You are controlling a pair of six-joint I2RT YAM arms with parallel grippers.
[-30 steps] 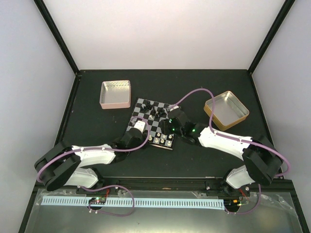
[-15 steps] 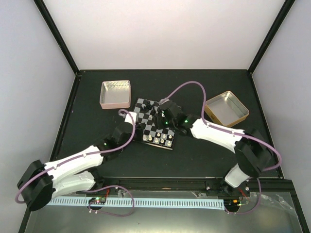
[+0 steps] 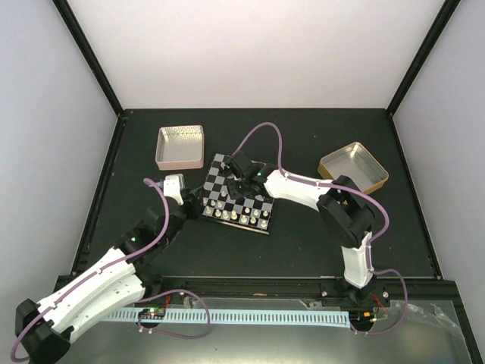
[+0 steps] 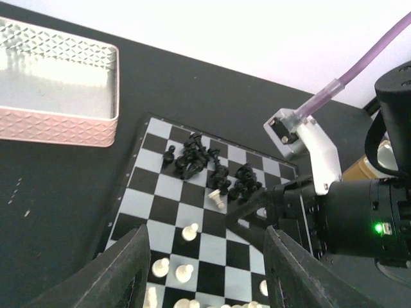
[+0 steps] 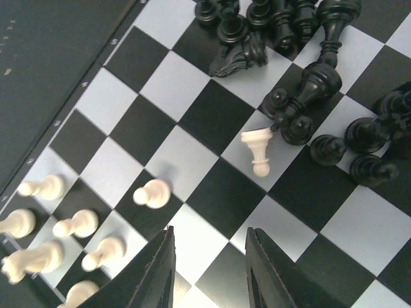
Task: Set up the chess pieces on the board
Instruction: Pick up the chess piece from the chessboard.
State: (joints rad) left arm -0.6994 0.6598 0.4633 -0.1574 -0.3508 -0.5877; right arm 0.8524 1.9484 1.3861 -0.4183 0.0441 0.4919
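Pulling back, left gripper [image 4: 207, 256] sat at the left edge of the board [image 3: 220, 179], jaws wide, empty. Right gripper [image 5: 209, 256] had advanced over empty squares beside the black pieces [image 5: 307, 86], jaws apart, nothing held. Their heap was too tangled to count.

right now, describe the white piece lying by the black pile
The white piece is cream, plastic-looking, with a flared round base, slim neck and rounded head. It lies on its side, mostly on a light square of the board, base toward the black pieces; whether it touches one is unclear. Nothing holds it.
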